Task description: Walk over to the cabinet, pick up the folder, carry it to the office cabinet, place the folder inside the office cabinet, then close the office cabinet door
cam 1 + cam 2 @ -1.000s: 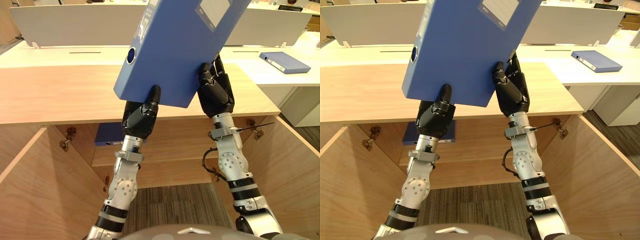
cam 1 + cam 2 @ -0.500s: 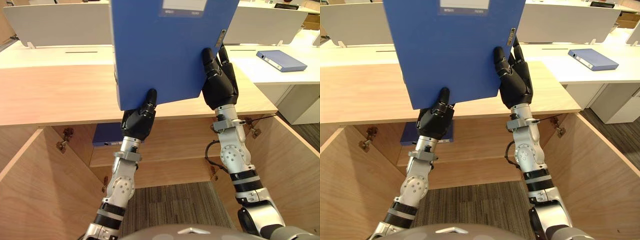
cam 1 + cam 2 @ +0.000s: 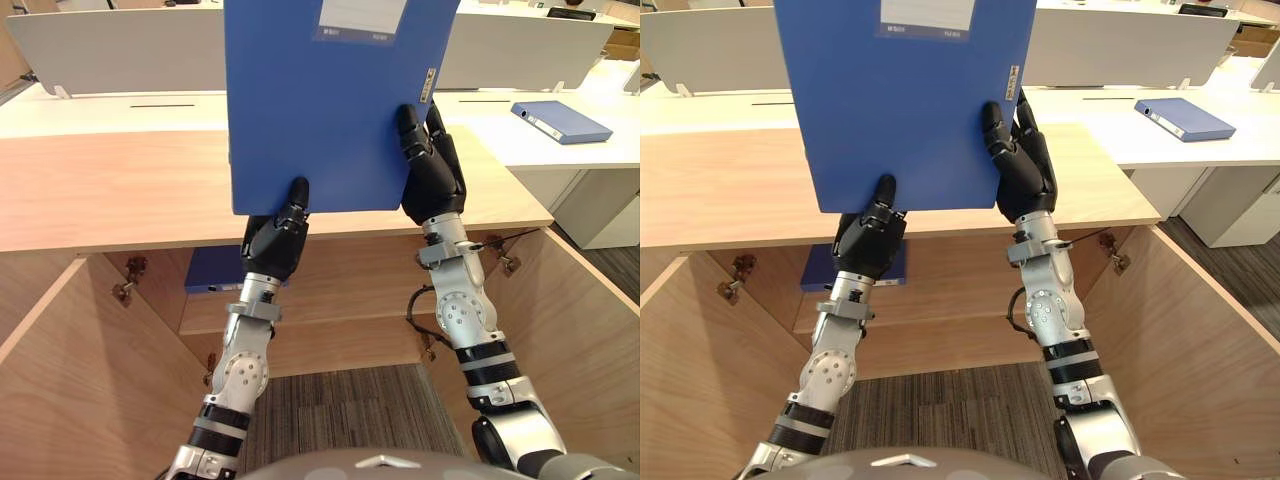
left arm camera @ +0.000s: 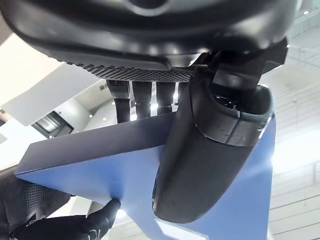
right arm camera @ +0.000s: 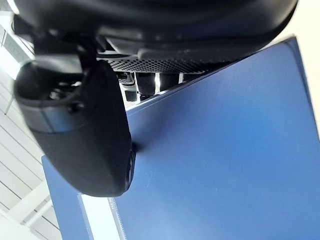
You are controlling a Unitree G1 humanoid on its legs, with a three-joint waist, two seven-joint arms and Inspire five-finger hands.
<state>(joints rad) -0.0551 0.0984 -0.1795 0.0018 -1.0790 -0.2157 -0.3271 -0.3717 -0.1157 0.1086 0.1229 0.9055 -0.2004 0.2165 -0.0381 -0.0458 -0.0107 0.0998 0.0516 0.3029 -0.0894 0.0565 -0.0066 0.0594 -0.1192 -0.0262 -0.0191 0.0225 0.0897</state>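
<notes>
While we hold the folder (image 3: 320,110) upright above the wooden surface (image 3: 110,190), our left robot hand (image 3: 275,240) pinches its bottom edge and our right robot hand (image 3: 432,178) its side, thumbs in front, fingers behind. Such shallow grips could let it pivot or slip on the way down, and its lower corner could strike the surface's front edge. Below, the left door (image 3: 70,380) and right door (image 3: 590,330) stand wide, and the shelf (image 3: 340,300) has open room beside a second folder (image 3: 213,268).

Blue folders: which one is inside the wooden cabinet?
The blue folder on the wooden shelf behind the left hand. The held folder stands upright; the third folder lies on the white desk.
</notes>
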